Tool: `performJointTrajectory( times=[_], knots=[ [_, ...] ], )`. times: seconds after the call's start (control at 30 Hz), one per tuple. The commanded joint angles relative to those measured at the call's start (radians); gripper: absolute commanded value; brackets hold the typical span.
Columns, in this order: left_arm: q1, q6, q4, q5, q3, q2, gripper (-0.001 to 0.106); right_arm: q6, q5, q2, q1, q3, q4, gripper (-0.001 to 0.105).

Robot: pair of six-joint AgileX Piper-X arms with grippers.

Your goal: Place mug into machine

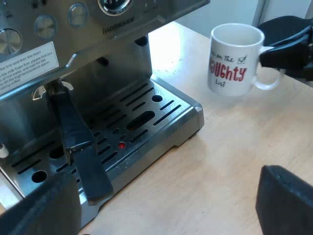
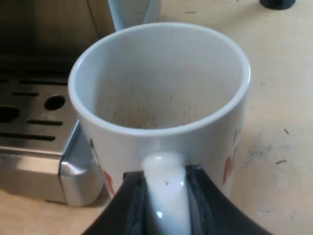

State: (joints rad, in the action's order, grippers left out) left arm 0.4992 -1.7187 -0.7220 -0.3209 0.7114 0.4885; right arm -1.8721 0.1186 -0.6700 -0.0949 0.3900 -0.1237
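Our right gripper (image 2: 165, 196) has its fingers (image 2: 128, 208) clenched on the handle of the mug (image 1: 234, 58). The mug stands upright on the desk (image 1: 220, 161), long axis vertical, mouth up. Its handle points away from the espresso machine (image 1: 73, 58), near its drip tray (image 1: 164, 115). Our left gripper (image 1: 164, 183) is released, holding nothing.

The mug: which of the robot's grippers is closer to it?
Right. The right gripper grips the mug by its handle. The left gripper hangs open above the table by the drip tray, apart from the mug.
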Motion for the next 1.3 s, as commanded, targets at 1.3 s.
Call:
performJointTrajectory(
  times=[1.3],
  knots=[
    [0.004, -0.009, 0.017, -0.006, -0.043, -0.003, 0.079, -0.009, -0.003, 0.072, -0.539, 0.06, -0.004, 0.0]
  ],
)
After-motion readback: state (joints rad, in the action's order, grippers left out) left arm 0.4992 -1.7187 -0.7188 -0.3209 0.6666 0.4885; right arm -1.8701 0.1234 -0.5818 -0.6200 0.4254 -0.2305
